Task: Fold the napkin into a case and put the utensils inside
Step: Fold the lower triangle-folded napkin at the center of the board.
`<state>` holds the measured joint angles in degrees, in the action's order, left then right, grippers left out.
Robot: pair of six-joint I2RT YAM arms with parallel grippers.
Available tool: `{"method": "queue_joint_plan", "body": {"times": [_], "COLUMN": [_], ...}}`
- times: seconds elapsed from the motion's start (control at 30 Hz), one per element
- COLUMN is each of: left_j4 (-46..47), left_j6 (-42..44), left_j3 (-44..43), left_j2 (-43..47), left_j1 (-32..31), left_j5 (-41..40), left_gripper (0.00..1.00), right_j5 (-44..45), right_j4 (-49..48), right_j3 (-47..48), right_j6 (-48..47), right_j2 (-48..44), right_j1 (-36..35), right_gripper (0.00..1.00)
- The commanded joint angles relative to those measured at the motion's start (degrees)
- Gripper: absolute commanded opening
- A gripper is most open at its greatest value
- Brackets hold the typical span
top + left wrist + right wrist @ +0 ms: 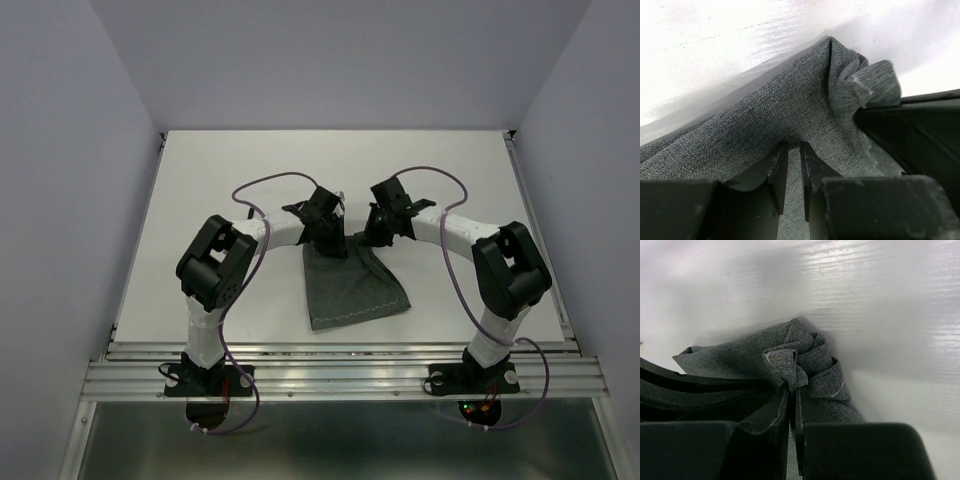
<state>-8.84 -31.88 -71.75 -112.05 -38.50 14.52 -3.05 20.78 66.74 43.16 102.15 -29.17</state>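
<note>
The napkin (355,290) is a dark grey-green cloth lying folded at the middle of the white table, narrower at its far end. Both grippers meet at that far edge. My left gripper (332,243) grips the cloth there. In the left wrist view its fingertips (792,146) are nearly together, with the napkin (765,110) rising in a ridge beyond them. My right gripper (376,232) is shut on a bunched corner. In the right wrist view the gathered napkin (805,360) stands up just past the gripper (792,387). The dark end of what is likely a utensil shows behind my left arm.
The white table (250,170) is walled at the back and on both sides. An aluminium rail (340,375) runs along the near edge. Purple cables (270,182) loop above both arms. The other arm's dark gripper body (920,135) sits close beside my left gripper.
</note>
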Motion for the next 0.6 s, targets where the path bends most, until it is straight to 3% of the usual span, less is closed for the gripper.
{"method": "queue_joint_plan", "body": {"times": [0.0,0.57], "left_j4": [0.23,0.58], "left_j6": [1.2,2.52], "left_j3": [2.13,3.45], "left_j2": [-0.01,-0.27], "left_j1": [-0.17,-0.17], "left_j5": [0.15,1.56], "left_gripper": [0.28,0.28], "right_j5": [2.61,10.69], "right_j4": [-0.03,1.72], "right_j3": [3.22,5.94], "right_j6": [1.93,8.43], "right_j2": [0.51,5.51], "right_j1": [-1.33,-3.96], "right_gripper": [0.01,0.01]}}
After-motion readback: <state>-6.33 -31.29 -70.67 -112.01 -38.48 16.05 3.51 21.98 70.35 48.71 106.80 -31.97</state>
